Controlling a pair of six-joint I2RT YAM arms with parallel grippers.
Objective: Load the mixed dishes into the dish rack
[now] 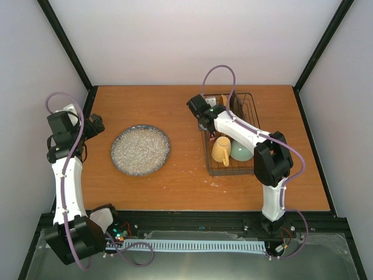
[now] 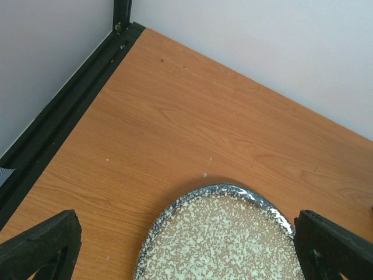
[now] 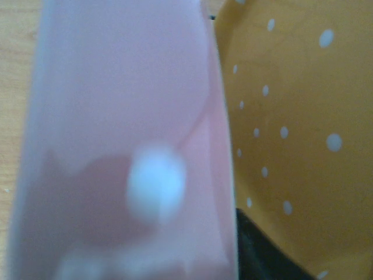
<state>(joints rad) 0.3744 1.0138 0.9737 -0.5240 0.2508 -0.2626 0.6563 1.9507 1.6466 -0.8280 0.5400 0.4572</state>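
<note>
Right jaws first, and the wrist view is no help on how wide they stand: a pink dish fills the lens, badly blurred, so I cannot tell whether they clamp it or stand loose around it. Pressed right up beside that pink wall is a mustard dish with white dots, the two edge to edge. Pull back overhead and the right arm reaches across the dish rack, which sits on the right half of the surface, wrist down at the rack's far-left corner. A yellow mug and a green bowl already sit in the near end. This reads as the seating of the pink piece, probably into an upright slot. The way to do it well: let the wires take the weight before the jaws part, open gently, then lift straight up so nothing drags the pink dish or knocks its dotted neighbour. Over on the left, the left jaws are wide, held up in the air to the left of the speckled plate, which lies flat on the surface, well apart from the rack and not yet loaded.
</note>
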